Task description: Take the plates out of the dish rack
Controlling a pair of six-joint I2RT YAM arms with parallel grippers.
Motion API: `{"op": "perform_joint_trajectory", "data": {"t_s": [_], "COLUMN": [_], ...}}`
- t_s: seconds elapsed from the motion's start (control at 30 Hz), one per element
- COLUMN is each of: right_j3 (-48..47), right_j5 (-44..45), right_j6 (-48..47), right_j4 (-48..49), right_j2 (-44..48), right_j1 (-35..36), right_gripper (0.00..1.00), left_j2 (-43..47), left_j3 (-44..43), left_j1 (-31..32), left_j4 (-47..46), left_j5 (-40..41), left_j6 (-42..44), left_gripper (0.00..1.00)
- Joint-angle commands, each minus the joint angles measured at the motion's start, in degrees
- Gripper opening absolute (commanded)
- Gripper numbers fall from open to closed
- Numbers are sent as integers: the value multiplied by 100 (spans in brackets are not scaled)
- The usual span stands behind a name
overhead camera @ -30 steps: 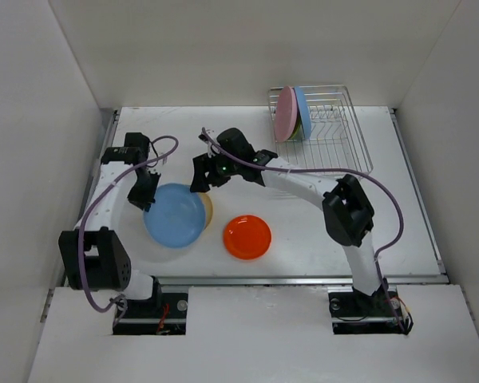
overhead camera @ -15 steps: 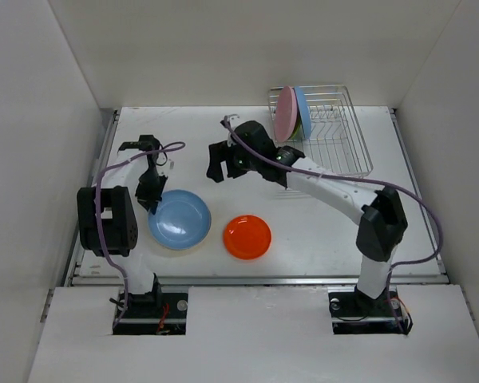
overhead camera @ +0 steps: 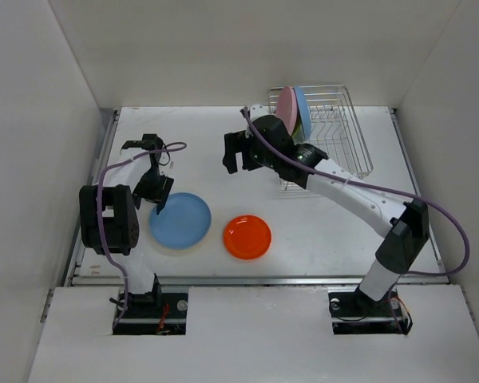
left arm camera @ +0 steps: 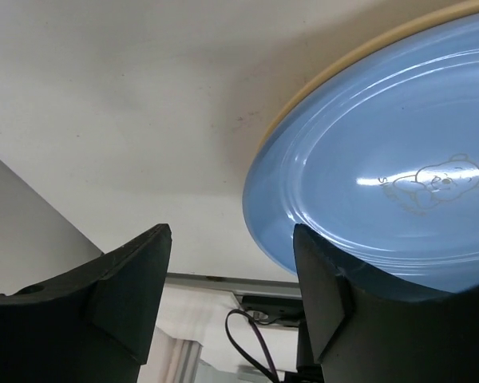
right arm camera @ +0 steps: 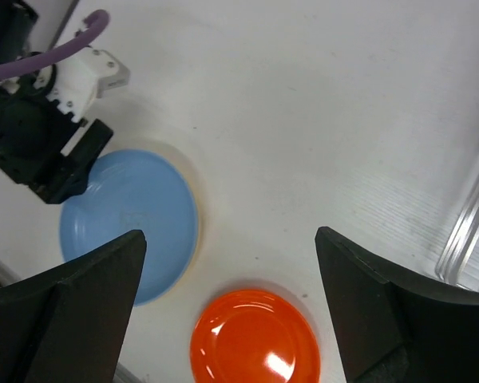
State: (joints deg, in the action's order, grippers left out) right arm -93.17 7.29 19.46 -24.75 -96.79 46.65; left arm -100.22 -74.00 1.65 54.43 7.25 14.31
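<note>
From overhead I have the dish rack [overhead camera: 339,132] at the far right of the table [overhead camera: 319,231]. A pink plate [overhead camera: 285,110] and a second blue plate [overhead camera: 302,108] stand on edge at its left end. Neither wrist camera shows me those two; the right wrist view only catches a few rack wires along its right border.

Two plates lie flat on the table: a blue plate [overhead camera: 180,220] at the near left, and an orange plate [overhead camera: 247,236] near it on the right, not touching. The left wrist view gives me what the overhead barely does: a cream plate [left arm camera: 359,68] lies under the blue one, its rim peeking out along the edge.

The left gripper [overhead camera: 158,191] sits low at the far-left rim of the blue plate. Its fingers [left arm camera: 128,295] are spread, with bare table and a bit of the plate's rim between them. One finger overlaps the plate's edge in that view, and I cannot tell whether it touches.

The right gripper [overhead camera: 238,153] hangs above the table, between the flat plates and the rack. Its fingers [right arm camera: 72,311] are wide apart and empty. Its camera looks down on both flat plates and on the left gripper.

The only marking I can find is inside the blue plate, seen from the left wrist: a faint bear drawing [left arm camera: 431,179] with a short line of lettering too small for me to read.
</note>
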Motion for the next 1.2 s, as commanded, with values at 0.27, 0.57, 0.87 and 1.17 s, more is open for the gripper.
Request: {"op": "perform_joint_trajectory", "data": {"t_s": [0.27,0.57,0.87,1.17], "right_j3": [-667,-1960,-2136,-1819], "right_j5": [2319,3877,3814,3868], "right_j6": [189,-1242,-1296,-1296], "right_j4": [-399,-338,-91,75], "right_j2": [346,-1665,-2168,-2221], "right_j1": [-1421,-1949,-2134,-2195], "right_gripper": [84,67,67,66], "left_j2": [829,1427,1208,1102], "left_j3": [-343,-554,-774,-774], "left_j1": [63,63,63,63], "left_j4": [252,260,313,366], "left_j5": [593,471,366,251], "left_j6": [-121,-419,-420,-473], "left_gripper": [63,69,69,69]}}
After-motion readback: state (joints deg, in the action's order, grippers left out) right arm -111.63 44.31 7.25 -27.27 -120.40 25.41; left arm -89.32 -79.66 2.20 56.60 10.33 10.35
